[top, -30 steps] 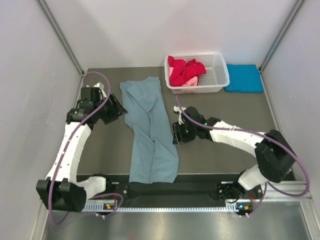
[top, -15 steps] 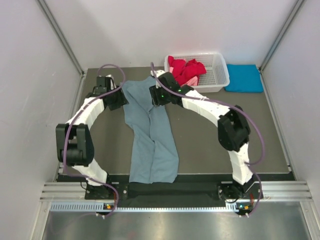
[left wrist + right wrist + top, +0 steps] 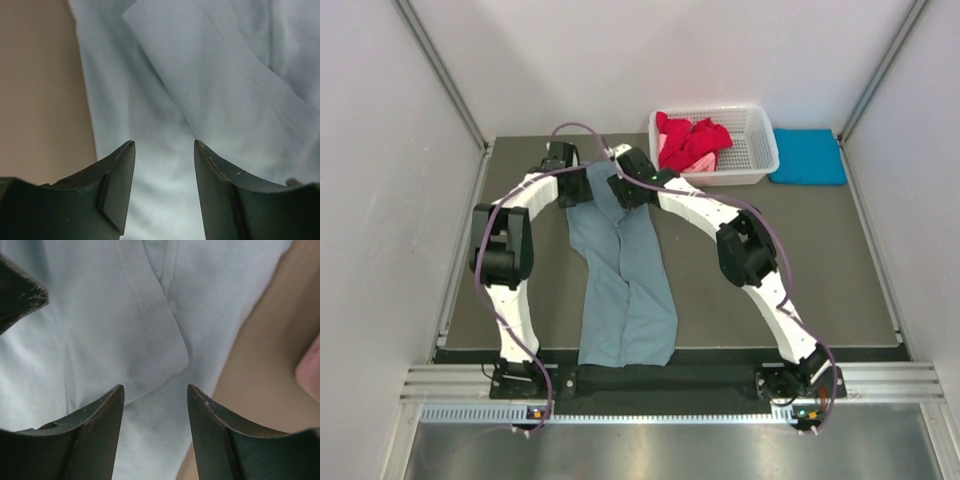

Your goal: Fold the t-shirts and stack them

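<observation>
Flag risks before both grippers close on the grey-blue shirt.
1. The long dusty grey-blue cloth t-shirt lies in overlapping layers under the open left gripper and right gripper. A pinch may catch only the top flap and drag the fold apart.
2. A dark finger, likely the other arm's, shows at the right wrist view's edge, so the grippers could clash.

One grey-blue t-shirt [image 3: 625, 280], one turquoise t-shirt [image 3: 808, 157], one basket [image 3: 740, 172], two arms [image 3: 506, 255]

Left claw [image 3: 164, 145], right claw [image 3: 155, 388], jaws apart.
</observation>
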Tool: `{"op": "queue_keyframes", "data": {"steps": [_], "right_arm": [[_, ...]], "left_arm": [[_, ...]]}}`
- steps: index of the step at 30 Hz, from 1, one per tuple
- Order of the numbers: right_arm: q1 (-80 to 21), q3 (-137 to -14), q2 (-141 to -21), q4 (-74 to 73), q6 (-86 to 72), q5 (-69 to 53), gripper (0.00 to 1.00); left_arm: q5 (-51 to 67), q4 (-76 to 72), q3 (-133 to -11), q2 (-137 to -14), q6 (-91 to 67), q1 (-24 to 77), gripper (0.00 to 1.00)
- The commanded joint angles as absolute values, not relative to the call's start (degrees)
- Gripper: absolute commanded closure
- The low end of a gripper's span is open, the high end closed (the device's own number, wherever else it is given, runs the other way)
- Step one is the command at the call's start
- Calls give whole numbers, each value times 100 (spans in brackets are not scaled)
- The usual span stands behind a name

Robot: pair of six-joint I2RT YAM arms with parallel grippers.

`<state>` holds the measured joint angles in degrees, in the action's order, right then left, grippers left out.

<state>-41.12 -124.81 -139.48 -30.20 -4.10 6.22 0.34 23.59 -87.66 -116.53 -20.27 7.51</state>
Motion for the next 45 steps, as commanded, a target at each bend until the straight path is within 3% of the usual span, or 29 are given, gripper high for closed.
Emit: {"op": "queue_keyframes", "data": {"steps": [1, 8, 17, 25, 34, 40, 45], "right_arm": [[-4008, -13024, -14308, -3023, -403, 493, 46], [-3832, -14062, -15248, -3042, -1150, 237, 46], [-3200, -14792, -15864, -1498, -2882, -474, 49], [-3059, -15012, -15672, -685, -3322, -1124, 50], [-3217, -14380, -14416, -1625, -3138, -1863, 45], [-3436, -13056, -12869, -2433, -2506, -1811, 41], [-3770, -11631, -11421, -3268, -2057, -1679, 37]], "left_arm": [[-255, 2566, -9228, -12110, -2188, 694, 44], [-26, 3295, -11043, -13602, -2381, 580, 42], [983, 3498, -13181, -15010, -2838, 123, 42], [1424, 3129, -13280, -14828, -2786, -132, 41], [1205, 3454, -12306, -13082, -2558, -158, 37], [1020, 3638, -10506, -11281, -2496, -79, 37], [958, 3788, -8239, -9636, -2496, -18, 36]]}}
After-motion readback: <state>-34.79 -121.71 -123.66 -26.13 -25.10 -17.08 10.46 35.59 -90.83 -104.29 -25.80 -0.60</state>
